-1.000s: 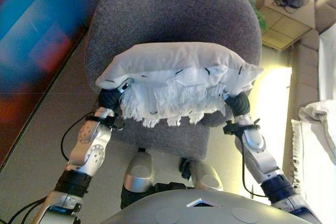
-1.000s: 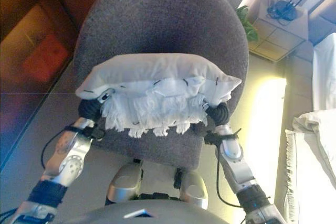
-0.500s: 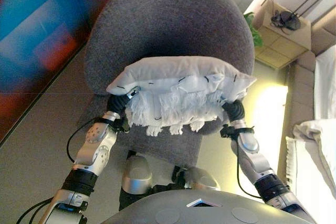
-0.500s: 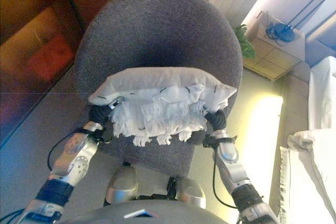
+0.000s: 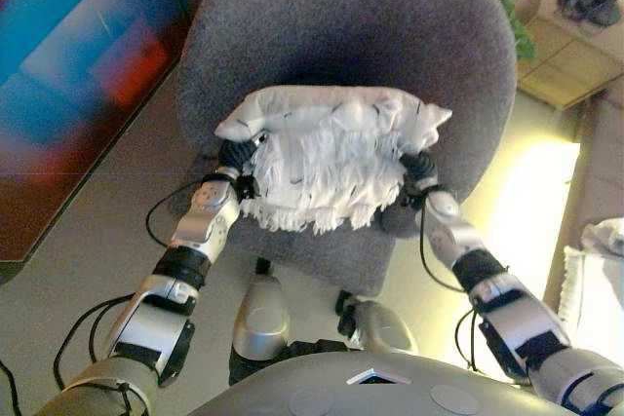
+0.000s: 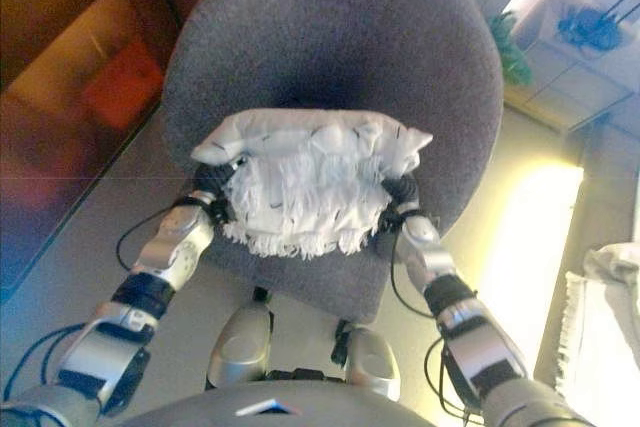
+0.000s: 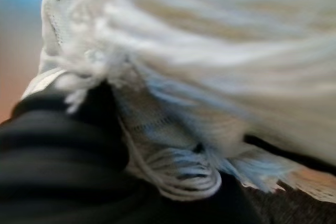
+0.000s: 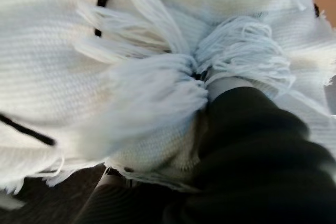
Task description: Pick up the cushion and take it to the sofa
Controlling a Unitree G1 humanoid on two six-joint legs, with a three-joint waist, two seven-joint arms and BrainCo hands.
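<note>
A white knitted cushion [image 5: 331,143] with a long fringe and small black marks is held up between my two hands, above the seat of a grey armchair [image 5: 361,17]. My left hand [image 5: 234,158] is at the cushion's left end and my right hand [image 5: 414,168] at its right end. Only their dark ribbed covers show, and the rest is hidden under the cushion. The left wrist view shows the left hand's cover [image 7: 58,145] against the fringe [image 7: 184,171]. The right wrist view shows the right hand's cover [image 8: 252,150] pressed into the cushion [image 8: 63,66].
The round-backed armchair fills the middle ahead of me. A dark panel [image 5: 68,75] runs along the left. A light cabinet [image 5: 575,56] with a green plant [image 5: 517,31] stands at the far right. A pale seat with white cloth [image 5: 600,270] shows at the right edge.
Both arms have stretched further forward, so the cushion is farther from my body over the chair. The whole view has also shifted, with the chair now a little further right.
</note>
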